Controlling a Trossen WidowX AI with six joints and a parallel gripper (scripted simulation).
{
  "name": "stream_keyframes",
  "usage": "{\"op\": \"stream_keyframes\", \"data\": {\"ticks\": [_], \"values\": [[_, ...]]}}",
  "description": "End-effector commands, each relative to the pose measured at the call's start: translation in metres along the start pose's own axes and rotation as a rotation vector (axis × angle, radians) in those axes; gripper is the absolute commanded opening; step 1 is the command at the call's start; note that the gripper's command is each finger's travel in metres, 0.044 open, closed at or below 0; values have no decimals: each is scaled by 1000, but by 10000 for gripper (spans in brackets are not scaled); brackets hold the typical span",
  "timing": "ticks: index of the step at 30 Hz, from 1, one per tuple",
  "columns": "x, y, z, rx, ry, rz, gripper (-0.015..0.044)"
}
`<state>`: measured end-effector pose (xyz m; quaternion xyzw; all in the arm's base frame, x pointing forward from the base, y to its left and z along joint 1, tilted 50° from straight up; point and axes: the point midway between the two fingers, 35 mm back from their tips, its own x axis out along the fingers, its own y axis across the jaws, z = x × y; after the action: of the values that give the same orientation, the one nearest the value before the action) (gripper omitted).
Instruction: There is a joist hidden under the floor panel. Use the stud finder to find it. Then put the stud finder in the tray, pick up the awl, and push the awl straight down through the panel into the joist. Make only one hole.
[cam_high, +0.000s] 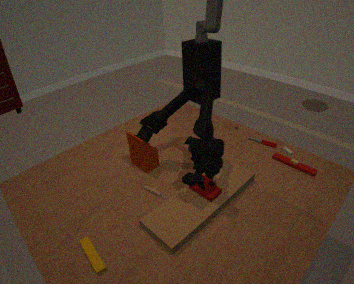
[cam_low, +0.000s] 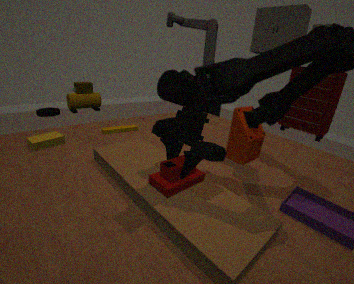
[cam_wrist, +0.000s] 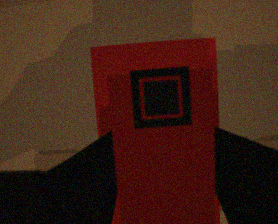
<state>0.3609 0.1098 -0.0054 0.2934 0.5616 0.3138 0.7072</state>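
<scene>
My gripper (cam_high: 200, 179) (cam_low: 178, 166) is shut on the red stud finder (cam_high: 207, 189) (cam_low: 175, 181) (cam_wrist: 155, 150) and holds it flat on the wooden floor panel (cam_high: 170, 222) (cam_low: 225, 235), near the panel's middle. In the wrist view the stud finder fills the centre, with a dark square window outlined in red. The purple tray (cam_low: 320, 215) lies on the floor beside the panel's end; the arm hides it in the top view. A thin pale tool, probably the awl (cam_high: 154, 190), lies on the floor left of the panel.
An orange box (cam_high: 142, 151) (cam_low: 245, 135) stands beside the arm. A yellow block (cam_high: 92, 254), a red level (cam_high: 294, 163) and a small red tool (cam_high: 262, 142) lie on the floor. A yellow compressor (cam_low: 83, 99) and a red cabinet (cam_low: 320, 107) stand farther off.
</scene>
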Motion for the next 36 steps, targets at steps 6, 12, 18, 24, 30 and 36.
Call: {"op": "stream_keyframes", "data": {"ticks": [6,12,18,24,30,36], "values": [[0,-37,0,3,-1,-10,0],[-1,-60,0,3,-2,-10,0],[-1,-83,0,2,-2,-11,0],[-2,-107,0,1,-2,-12,0],[-2,-130,0,1,-2,-13,0],[-3,-154,0,0,-3,-14,0]]}}
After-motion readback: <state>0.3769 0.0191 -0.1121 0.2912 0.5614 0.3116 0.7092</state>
